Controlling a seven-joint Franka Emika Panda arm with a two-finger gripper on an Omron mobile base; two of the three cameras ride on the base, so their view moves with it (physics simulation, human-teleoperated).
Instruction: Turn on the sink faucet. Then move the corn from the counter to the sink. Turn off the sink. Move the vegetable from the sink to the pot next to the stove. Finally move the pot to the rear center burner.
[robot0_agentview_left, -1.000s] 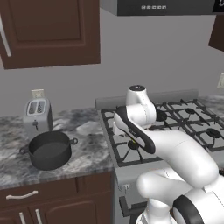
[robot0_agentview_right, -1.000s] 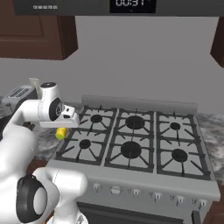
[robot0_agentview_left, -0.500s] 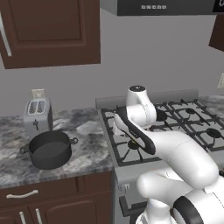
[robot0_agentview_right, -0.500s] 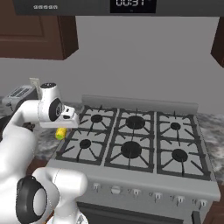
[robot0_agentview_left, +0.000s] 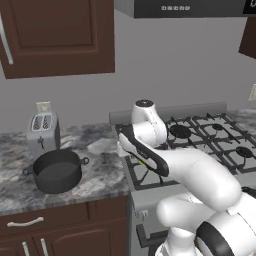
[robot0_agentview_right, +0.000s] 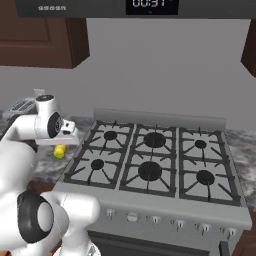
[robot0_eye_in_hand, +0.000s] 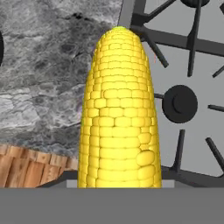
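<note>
hand view: corn cob (robot0_eye_in_hand: 118, 113) stands lengthwise up the middle, bright yellow kernels in neat rows, tip rounded
position: held above the marbled counter (robot0_eye_in_hand: 48, 78) edge beside the stove (robot0_eye_in_hand: 183, 100)
gripper (robot0_agentview_right: 61, 146): fingers clamped on the cob
pot (robot0_agentview_left: 56, 171): dark, on the counter near the toaster (robot0_agentview_left: 42, 131)

chunky glossy white arm (robot0_agentview_left: 200, 175), rounded segments, dark grey joint rings and a black strip along the forearm

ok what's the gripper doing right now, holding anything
Gripper: closed on the corn, carried above the edge between the counter and the stove.
</note>
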